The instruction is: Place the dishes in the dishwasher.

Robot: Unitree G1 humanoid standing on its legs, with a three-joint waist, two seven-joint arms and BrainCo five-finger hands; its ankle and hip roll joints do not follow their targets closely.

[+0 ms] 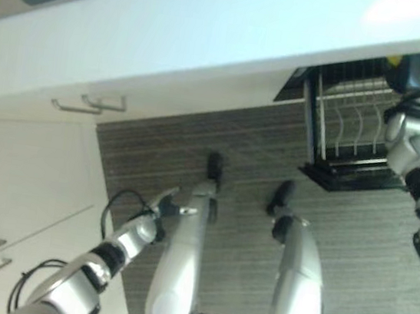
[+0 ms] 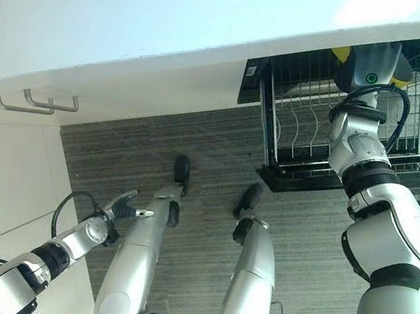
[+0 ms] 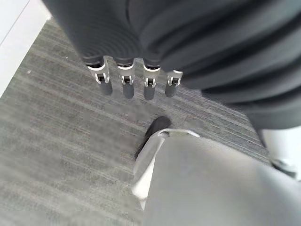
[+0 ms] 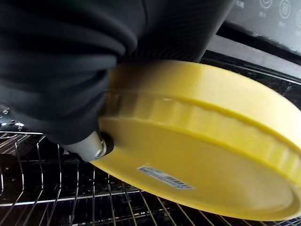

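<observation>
Right hand (image 2: 372,70) reaches under the white counter (image 2: 210,41) into the open dishwasher, its fingers clamped on the rim of a yellow plate (image 4: 202,141) held above the dark wire rack (image 2: 305,139). That rack (image 4: 51,197) lies just below the plate, which is tilted and touches no tine that I can see. Left hand (image 3: 136,80) hangs low over the grey striped floor (image 1: 257,155) beside the white cabinets (image 1: 19,194), its fingers straight and empty. Judging by this, the job is midway: one plate is carried to the rack but not yet set down, and seating it between the tines and letting go are left; whether other dishes wait is hidden
</observation>
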